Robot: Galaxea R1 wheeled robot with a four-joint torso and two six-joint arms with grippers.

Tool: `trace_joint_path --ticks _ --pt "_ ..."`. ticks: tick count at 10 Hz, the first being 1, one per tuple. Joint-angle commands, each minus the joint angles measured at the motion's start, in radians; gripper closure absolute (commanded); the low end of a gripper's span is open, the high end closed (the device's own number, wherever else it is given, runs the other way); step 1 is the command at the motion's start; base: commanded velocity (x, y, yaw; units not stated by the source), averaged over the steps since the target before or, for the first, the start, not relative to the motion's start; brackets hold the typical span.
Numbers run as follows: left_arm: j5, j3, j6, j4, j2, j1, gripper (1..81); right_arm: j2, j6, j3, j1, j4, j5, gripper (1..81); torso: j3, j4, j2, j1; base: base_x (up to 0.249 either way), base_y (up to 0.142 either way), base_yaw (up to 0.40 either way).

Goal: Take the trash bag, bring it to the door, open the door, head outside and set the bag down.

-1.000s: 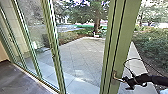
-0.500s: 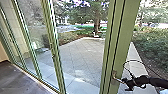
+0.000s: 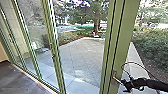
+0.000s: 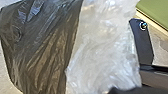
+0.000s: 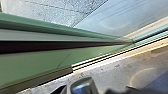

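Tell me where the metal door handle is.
In the head view, the small metal door handle is right of centre, low on the wide green door frame, beside the end of the robot's black right arm.

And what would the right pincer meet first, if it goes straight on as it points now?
For the right pincer, probably the door handle, then the green door frame behind it; depth is unclear.
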Motion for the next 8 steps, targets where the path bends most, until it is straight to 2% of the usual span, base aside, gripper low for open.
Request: trace_joint_path --ticks 1,4,8 --pt "0.058 -0.003 0.0 -0.01 -0.006 -0.035 81.1 0.111 -0.014 -0.039 0.012 -0.012 -0.134 1.0 0.0 0.0 0.0 0.001 0.0 0.0 0.0" --pt "0.058 -0.005 0.0 -0.01 -0.003 -0.029 81.1 0.144 -0.017 -0.056 -0.043 -0.026 -0.134 1.0 0.001 0.0 0.0 0.001 0.0 0.0 0.0" --pt "0.056 -0.005 0.0 -0.012 -0.003 -0.02 81.1 0.167 -0.019 -0.056 -0.065 -0.074 -0.134 1.0 0.002 0.0 -0.001 0.001 0.0 0.0 0.0"
